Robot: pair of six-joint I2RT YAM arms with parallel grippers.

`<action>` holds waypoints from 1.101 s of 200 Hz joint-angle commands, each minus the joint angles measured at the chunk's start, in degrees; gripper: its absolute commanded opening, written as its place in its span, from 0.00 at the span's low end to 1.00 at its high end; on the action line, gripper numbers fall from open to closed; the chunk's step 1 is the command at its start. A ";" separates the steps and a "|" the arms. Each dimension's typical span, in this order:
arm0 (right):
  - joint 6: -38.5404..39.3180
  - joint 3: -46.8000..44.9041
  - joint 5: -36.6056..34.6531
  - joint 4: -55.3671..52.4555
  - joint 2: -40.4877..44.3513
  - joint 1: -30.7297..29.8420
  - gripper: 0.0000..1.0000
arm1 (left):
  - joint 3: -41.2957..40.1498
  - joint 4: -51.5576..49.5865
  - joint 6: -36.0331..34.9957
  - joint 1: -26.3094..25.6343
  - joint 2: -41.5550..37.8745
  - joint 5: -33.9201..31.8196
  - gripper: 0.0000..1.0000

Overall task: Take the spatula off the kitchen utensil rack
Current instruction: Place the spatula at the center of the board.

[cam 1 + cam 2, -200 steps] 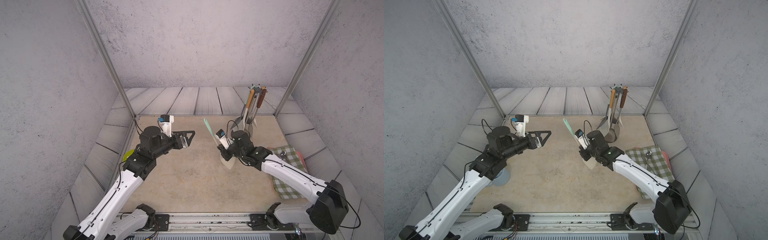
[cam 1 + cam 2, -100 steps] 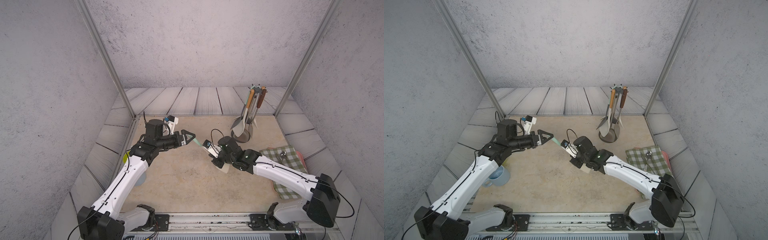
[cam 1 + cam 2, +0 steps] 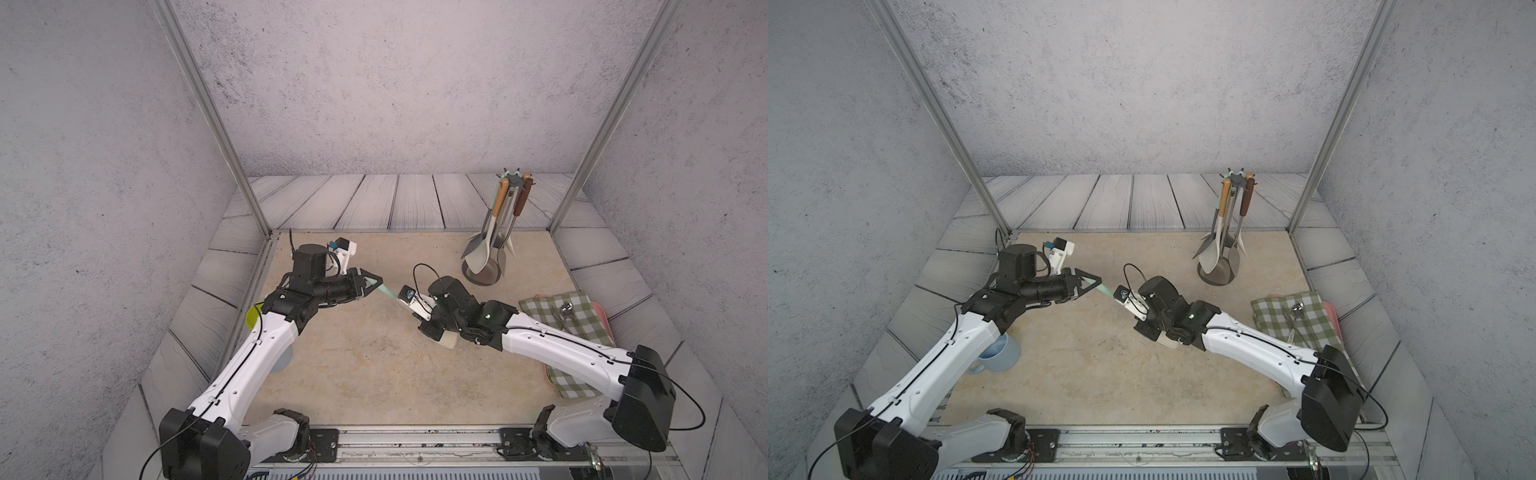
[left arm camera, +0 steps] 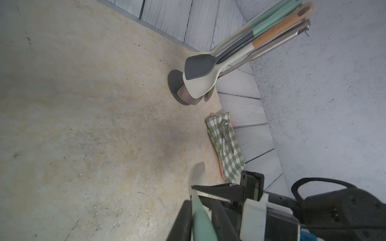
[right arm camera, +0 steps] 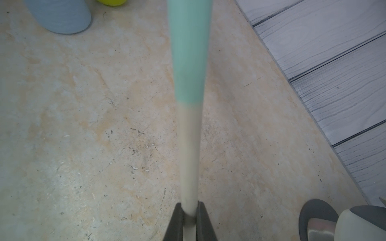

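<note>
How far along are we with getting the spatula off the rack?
Done: the spatula is off the rack and held well away from it. In hand: the right gripper is shut on its cream shaft and the left gripper is still closing on its mint handle. Left: probably one gripper lets go and the spatula gets set down.

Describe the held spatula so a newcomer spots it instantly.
On the beige table, look from the kitchen utensil rack to the gap between the arms. There the spatula, mint and cream, spans from left claw to right claw; unlike the racked utensils, it hangs nowhere.
</note>
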State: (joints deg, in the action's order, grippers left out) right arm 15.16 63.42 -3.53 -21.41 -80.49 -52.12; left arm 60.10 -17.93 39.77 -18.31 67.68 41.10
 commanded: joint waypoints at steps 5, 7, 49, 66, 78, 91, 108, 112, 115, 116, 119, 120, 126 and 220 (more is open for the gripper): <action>0.13 0.83 -0.91 0.30 0.57 -0.39 0.00 | -0.93 1.72 -0.13 0.81 0.70 0.73 0.00; 0.07 0.76 -0.88 0.38 0.61 -0.47 0.00 | -0.99 1.82 -0.13 0.81 0.66 0.65 0.00; -7.02 3.08 -2.29 -0.50 1.47 -0.40 0.36 | -5.13 7.21 2.97 0.98 -2.38 -4.62 0.00; -12.92 5.10 -1.74 -2.48 2.49 -0.36 0.59 | -8.65 11.01 4.82 0.99 -5.39 -8.20 0.00; -17.61 6.39 0.71 -3.61 3.50 -0.35 0.66 | -12.23 15.63 6.96 0.99 -8.06 -11.31 0.00; -25.65 6.47 2.43 -2.96 4.71 -0.28 0.78 | -16.06 20.16 9.12 0.99 -10.96 -14.35 0.00; -36.59 6.37 7.36 -1.03 5.25 -0.20 0.92 | -20.10 25.70 11.09 0.98 -14.12 -16.94 0.00; -38.67 6.08 9.15 -0.14 5.25 -0.18 0.92 | -20.93 26.79 11.27 0.92 -14.91 -17.46 0.00; -40.21 5.84 10.43 0.84 5.19 -0.22 0.92 | -21.63 27.52 11.44 0.92 -15.42 -17.84 0.00; -40.74 5.79 10.80 1.24 5.18 -0.20 0.92 | -21.79 27.74 11.50 0.95 -15.58 -17.96 0.00; -42.50 5.61 11.53 2.10 5.00 -0.23 0.92 | -22.32 28.33 11.57 0.94 -16.13 -18.38 0.00; -43.16 5.64 11.79 2.31 4.95 -0.25 0.93 | -22.48 28.49 11.61 0.92 -16.33 -18.45 0.00; -47.16 5.89 12.60 2.93 4.49 -0.11 0.96 | -23.53 29.42 11.85 0.91 -17.25 -18.96 0.00; -95.14 7.25 18.77 12.76 -6.25 5.54 0.98 | -30.72 34.37 12.53 0.90 -26.72 -19.01 0.00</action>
State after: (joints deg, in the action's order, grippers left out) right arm -64.23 71.53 12.86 -14.41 -85.60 -48.29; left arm 30.87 11.44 51.55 -17.63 42.02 20.91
